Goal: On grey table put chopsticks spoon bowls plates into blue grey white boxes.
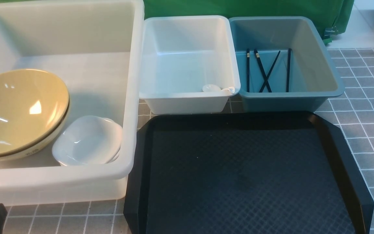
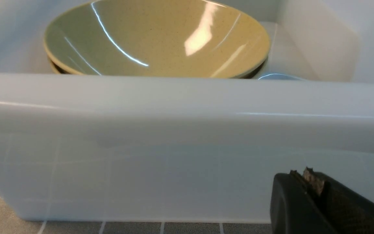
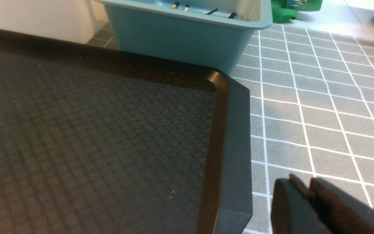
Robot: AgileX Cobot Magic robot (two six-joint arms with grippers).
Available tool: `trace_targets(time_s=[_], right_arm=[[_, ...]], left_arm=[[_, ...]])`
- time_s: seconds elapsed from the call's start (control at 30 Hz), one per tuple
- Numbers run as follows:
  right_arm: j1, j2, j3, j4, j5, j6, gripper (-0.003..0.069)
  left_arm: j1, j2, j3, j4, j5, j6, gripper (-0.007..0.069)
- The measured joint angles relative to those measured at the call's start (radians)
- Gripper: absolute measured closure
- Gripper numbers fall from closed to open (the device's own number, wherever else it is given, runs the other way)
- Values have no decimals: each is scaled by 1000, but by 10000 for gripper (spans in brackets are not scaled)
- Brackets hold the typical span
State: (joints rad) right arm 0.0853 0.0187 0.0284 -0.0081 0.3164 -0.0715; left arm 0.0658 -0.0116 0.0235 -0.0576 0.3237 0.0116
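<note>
My left gripper (image 2: 307, 182) has its jaws closed on nothing beside the large translucent whitish plastic tub (image 1: 131, 107), which holds the stacked mustard-yellow bowls (image 1: 18, 110) and small white squarish plates (image 1: 88, 141). Four thin black chopsticks (image 1: 265, 70) lie in the blue plastic tub (image 1: 323, 65), the white ceramic spoon (image 1: 218, 88) in the white tub (image 1: 190, 100). My right gripper (image 3: 307, 188) hangs empty over the grey tiled tabletop (image 3: 330, 107); I cannot tell its jaws' state

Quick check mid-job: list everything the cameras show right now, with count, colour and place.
Boxes: three; translucent whitish far left, white centre, blue right.
Bowls: stacked, looks like two, mustard-yellow; in whitish box.
Plates: stacked, count unclear, white; in whitish box beside the bowls.
Spoon: one, white; near corner of white box.
Chopsticks: four, black, two crossed; in blue box.
Tray: one, black, nothing on it; in front of the white and blue boxes.
Grey table: tiled; under everything.
Green cloth: behind boxes.
Left gripper: fingers shut, outside whitish box.
Right gripper: fingers nearly together, holding nothing, beside tray's corner.
</note>
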Motion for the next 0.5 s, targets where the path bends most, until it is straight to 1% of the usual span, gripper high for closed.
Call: trace_targets(time_s=[0.07, 0.13, 0.3, 0.5], right_arm=[[0, 0, 0, 0, 0, 0, 546], [0, 0, 0, 0, 0, 0, 544], [0, 0, 0, 0, 0, 0, 540], [0, 0, 0, 0, 0, 0, 529]], left_arm=[[15, -1, 0, -61, 0, 70, 633], [20, -1, 0, -77, 0, 108, 633], [21, -2, 0, -88, 0, 128, 633], [21, -2, 0, -71, 0, 130, 633]])
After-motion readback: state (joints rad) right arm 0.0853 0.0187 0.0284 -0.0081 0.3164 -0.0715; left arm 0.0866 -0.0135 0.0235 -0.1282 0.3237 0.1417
